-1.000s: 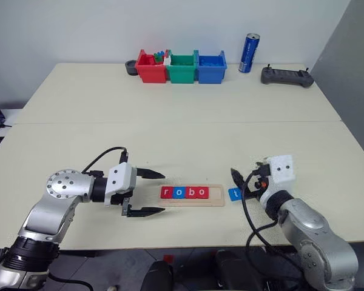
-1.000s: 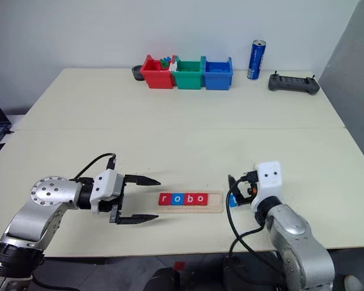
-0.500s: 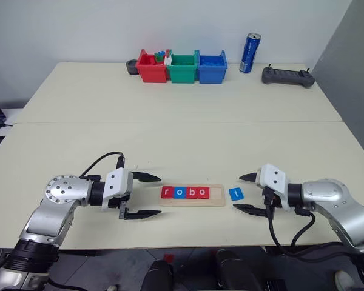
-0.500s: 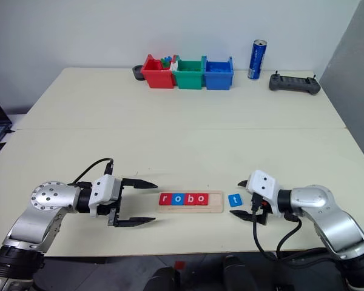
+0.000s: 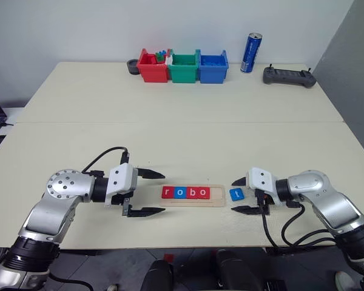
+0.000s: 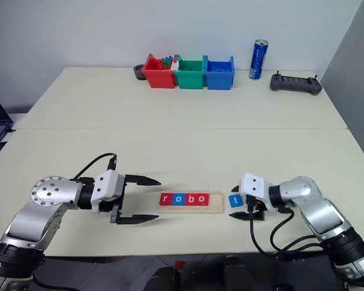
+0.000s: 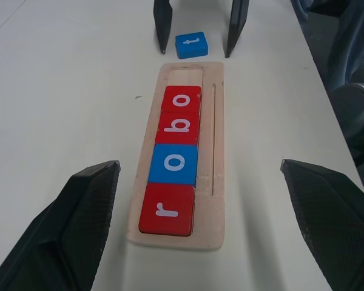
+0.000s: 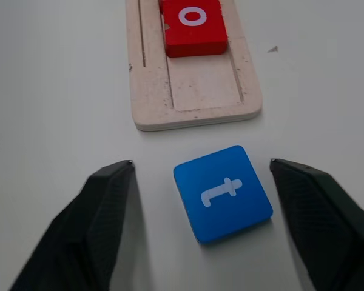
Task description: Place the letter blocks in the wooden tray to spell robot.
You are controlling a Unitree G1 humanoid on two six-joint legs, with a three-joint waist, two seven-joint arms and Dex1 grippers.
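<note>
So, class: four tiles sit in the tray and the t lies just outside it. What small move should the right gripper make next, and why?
Probably close on the blue t tile. The right gripper already straddles it with its fingers apart, not touching, and the wooden tray has its last slot empty beyond the red o tile.

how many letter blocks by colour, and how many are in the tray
red letter blocks: 3, r, b, o, in the wooden tray
blue letter blocks: 2, o in the tray, t on the table
total: 5, with 4 in the tray
</note>
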